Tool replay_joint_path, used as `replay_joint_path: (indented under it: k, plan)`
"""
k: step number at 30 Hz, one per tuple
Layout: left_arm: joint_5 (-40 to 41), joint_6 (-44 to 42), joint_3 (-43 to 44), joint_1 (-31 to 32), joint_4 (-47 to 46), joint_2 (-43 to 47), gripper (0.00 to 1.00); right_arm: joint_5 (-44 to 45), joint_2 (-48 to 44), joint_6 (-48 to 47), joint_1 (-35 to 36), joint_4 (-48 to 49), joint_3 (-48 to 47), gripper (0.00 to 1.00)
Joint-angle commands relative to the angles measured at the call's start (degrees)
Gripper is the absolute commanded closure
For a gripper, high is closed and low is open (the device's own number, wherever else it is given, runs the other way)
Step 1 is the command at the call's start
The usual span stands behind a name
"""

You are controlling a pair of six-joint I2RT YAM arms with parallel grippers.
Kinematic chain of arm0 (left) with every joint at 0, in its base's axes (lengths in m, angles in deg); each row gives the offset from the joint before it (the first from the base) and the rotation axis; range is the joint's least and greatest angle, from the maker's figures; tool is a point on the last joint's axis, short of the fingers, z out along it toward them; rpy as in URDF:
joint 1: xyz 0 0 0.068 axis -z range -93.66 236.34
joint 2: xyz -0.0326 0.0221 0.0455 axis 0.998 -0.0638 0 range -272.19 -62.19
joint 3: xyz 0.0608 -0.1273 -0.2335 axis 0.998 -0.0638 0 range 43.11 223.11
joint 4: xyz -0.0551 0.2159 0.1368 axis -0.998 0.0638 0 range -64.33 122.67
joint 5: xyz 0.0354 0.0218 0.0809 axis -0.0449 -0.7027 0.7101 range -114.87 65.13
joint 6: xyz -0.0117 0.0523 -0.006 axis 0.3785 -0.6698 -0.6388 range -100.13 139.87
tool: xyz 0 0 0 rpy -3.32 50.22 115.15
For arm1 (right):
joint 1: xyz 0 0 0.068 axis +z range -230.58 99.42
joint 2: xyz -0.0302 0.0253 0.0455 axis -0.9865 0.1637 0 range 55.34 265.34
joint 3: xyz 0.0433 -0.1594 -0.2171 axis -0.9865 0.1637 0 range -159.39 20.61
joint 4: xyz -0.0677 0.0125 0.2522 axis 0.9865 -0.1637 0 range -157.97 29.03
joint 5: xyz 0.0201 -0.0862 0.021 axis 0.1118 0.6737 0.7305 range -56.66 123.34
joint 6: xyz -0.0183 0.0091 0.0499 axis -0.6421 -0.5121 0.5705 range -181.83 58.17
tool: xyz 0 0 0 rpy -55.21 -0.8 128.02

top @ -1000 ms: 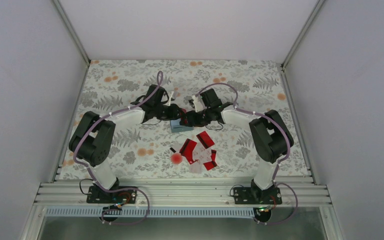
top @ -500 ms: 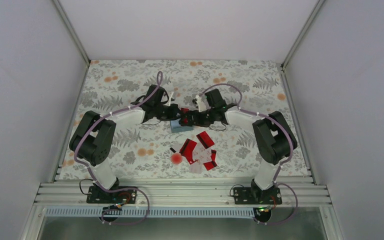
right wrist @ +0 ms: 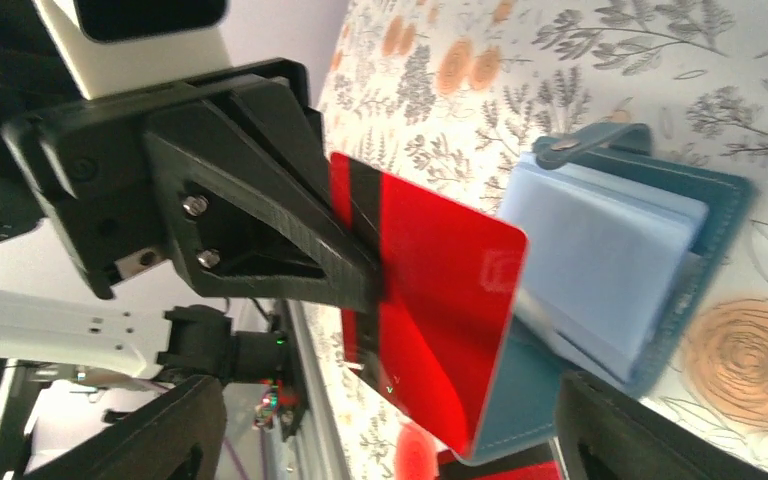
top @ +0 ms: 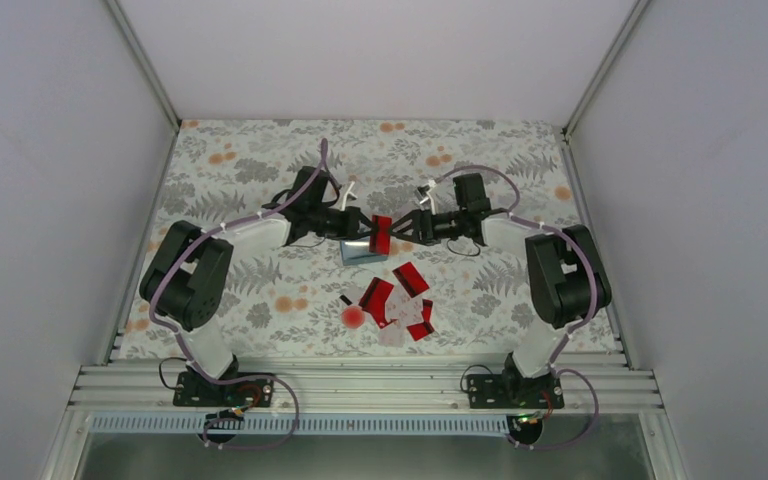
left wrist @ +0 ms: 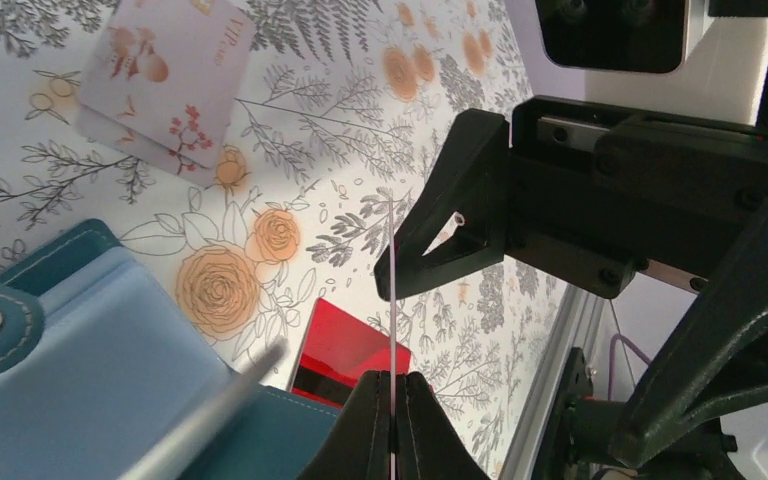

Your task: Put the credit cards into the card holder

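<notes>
A red credit card (top: 381, 233) stands on edge just above the teal card holder (top: 360, 253), and my left gripper (top: 368, 228) is shut on it. The left wrist view shows this card edge-on as a thin line (left wrist: 391, 300) running up from the pinched fingertips (left wrist: 392, 398), with the card holder (left wrist: 110, 340) lower left. In the right wrist view the red card (right wrist: 430, 300) hangs in front of the holder's open pale-blue pockets (right wrist: 610, 270). My right gripper (top: 412, 228) is open and stands right of the card, apart from it. More red and pale credit cards (top: 397, 296) lie nearer.
A round red blob (top: 352, 317) and a tiny black piece (top: 345, 299) lie left of the card pile. Two pale cards (left wrist: 165, 70) rest on the flowered cloth beyond the holder. A further red card (left wrist: 345, 350) lies flat beside the holder.
The right gripper opened and drew back to the right, off the red card. The left gripper closed on the card and now holds it alone above the holder.
</notes>
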Motion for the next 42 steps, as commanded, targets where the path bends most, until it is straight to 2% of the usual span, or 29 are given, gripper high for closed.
replay_joint_path:
  k: [1,7,15,19,24,31,34,39,42]
  plan:
    - [-4.28,-2.48,1.29,0.00,-1.94,-2.00,0.98,-6.36,3.53,-1.34,0.04,3.29,-1.55,0.21]
    - [-5.37,-2.91,1.18,-0.14,-2.48,-2.36,0.98,-7.66,8.40,-1.53,0.05,5.00,-2.37,0.32]
    - [-7.21,-2.84,0.96,-0.35,-3.01,-1.57,0.98,-12.78,8.65,-0.69,0.09,7.34,-3.23,0.56]
    - [-7.97,-2.48,1.21,-0.54,-3.33,-1.57,0.98,-14.33,7.98,-0.44,0.14,7.69,-3.13,0.72]
    - [-8.95,-2.01,1.89,-0.96,-3.65,-1.43,0.98,-14.40,6.88,-0.30,0.17,7.23,-2.96,0.95]
    - [-9.38,-2.51,2.89,-1.24,-2.45,-1.47,0.97,-14.29,5.40,0.58,0.16,6.72,-3.45,0.96]
    - [-8.44,-3.12,3.45,-1.25,-1.02,-1.17,0.88,-13.33,4.47,0.32,0.12,4.47,-4.28,0.96]
    - [-4.61,-4.97,3.73,-1.98,2.13,0.47,0.62,-10.62,1.75,-0.18,0.19,0.45,-4.54,0.96]
    - [-2.92,-6.86,4.25,-2.82,4.37,1.01,0.52,-9.44,-0.01,-0.73,0.12,-2.28,-4.67,0.96]
